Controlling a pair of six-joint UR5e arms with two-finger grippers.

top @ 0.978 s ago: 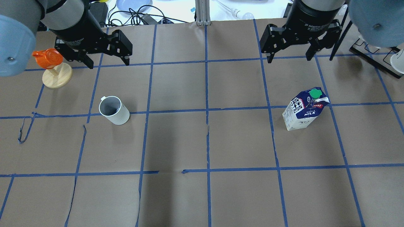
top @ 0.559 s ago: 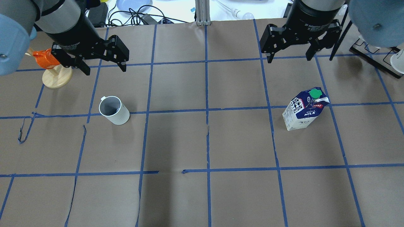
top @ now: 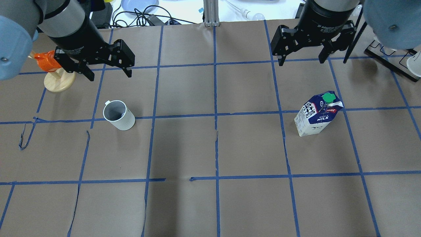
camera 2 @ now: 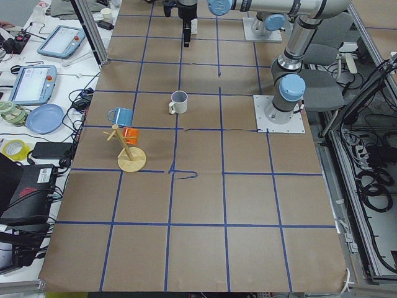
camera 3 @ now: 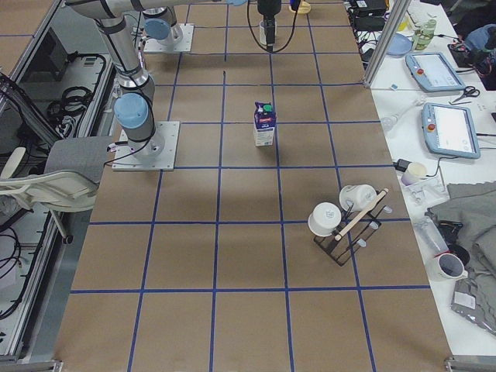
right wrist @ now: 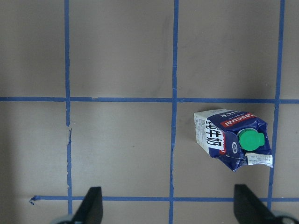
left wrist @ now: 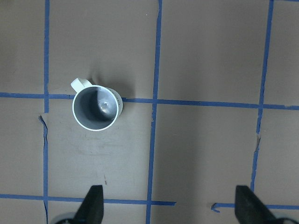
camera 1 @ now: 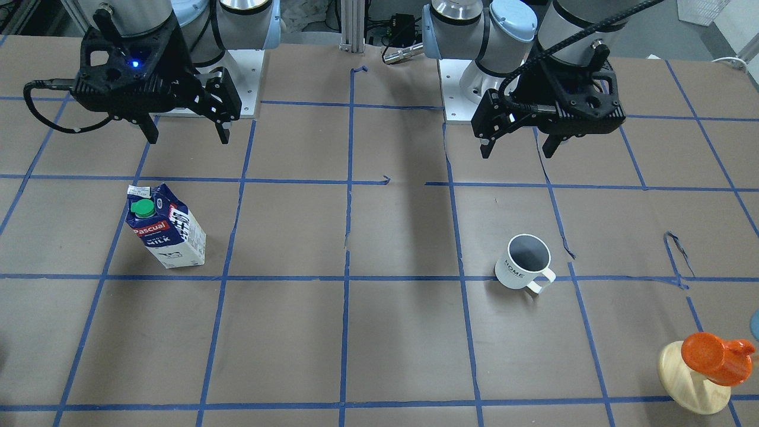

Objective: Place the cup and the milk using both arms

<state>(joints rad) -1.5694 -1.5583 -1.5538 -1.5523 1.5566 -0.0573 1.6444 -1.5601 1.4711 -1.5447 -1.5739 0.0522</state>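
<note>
The white cup [top: 119, 115] with a dark grey inside stands upright on the left part of the table, also in the front view [camera 1: 525, 261] and the left wrist view [left wrist: 96, 108]. The navy and white milk carton [top: 318, 113] with a green cap stands on the right part, also in the front view [camera 1: 166, 225] and the right wrist view [right wrist: 233, 139]. My left gripper [top: 110, 76] is open and empty, held above the table behind the cup. My right gripper [top: 301, 62] is open and empty, above the table behind the milk.
An orange cup on a round wooden stand [top: 54, 74] is close to the left gripper's left side. A black rack with white cups [camera 3: 349, 221] stands at the table's right end. Brown paper with a blue tape grid [top: 215, 148] covers the table.
My left gripper has shifted a little left and toward the cup. The right gripper, cup and milk have stayed where they were.
</note>
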